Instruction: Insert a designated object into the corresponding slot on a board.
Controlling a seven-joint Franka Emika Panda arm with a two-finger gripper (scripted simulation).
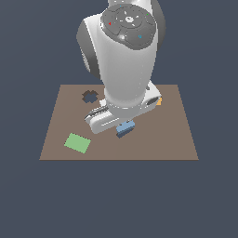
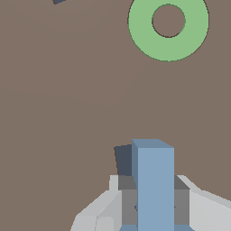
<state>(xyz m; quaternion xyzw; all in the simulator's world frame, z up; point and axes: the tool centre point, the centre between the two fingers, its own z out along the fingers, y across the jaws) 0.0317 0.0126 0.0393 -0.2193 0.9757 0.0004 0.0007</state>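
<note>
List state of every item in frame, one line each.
blue block: held between the fingers, above the board, a dark cutout edge showing beside it
gripper: shut on blue block
cross cutout: empty
green tile: flat on the board, loose
green ring: flat on the board, untouched
orange piece: mostly hidden behind the arm
board: flat

board bare nearby (green ring apart)

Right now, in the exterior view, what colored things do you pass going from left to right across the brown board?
Green square tile → dark cross-shaped cutout → light-blue T-shaped block under the gripper → orange piece.
</note>
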